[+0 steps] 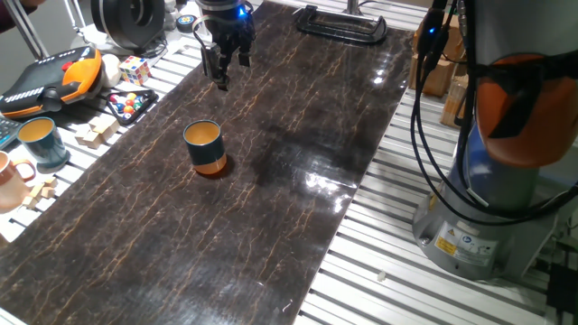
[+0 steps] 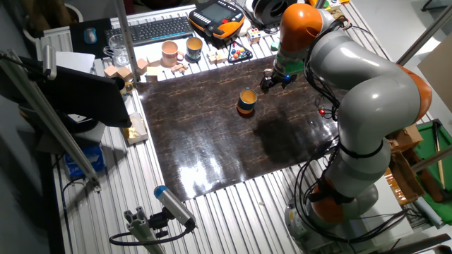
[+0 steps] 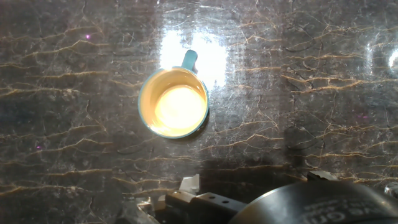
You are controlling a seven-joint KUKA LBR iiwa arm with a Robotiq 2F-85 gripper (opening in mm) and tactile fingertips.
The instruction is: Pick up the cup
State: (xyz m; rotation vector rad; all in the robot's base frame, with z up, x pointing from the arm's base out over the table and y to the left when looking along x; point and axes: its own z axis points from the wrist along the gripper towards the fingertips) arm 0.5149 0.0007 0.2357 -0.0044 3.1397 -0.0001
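One arm reaches over the far end of the dark marble-patterned tabletop (image 1: 271, 181), its wrist bent so the gripper (image 1: 226, 74) points down, hanging above the surface and touching nothing. In one fixed view its two dark fingers (image 1: 221, 70) hang apart with nothing between them, so the jaws are released and empty. In the other fixed view the gripper (image 2: 272, 83) is small and dark against the table, and the gap cannot be made out there.

The cup (image 1: 204, 147) stands upright on the tabletop, well apart from the gripper and nearer the table's middle, teal above an orange base. The other fixed view shows the cup (image 2: 246, 101) just beside the gripper's shadowed side. The hand view looks straight down into the cup (image 3: 174, 102): yellow-tan inside, teal rim, and a glare patch washes out the surface behind it. The gripper's dark body and parts of its fingers show at the bottom edge there, cut off.
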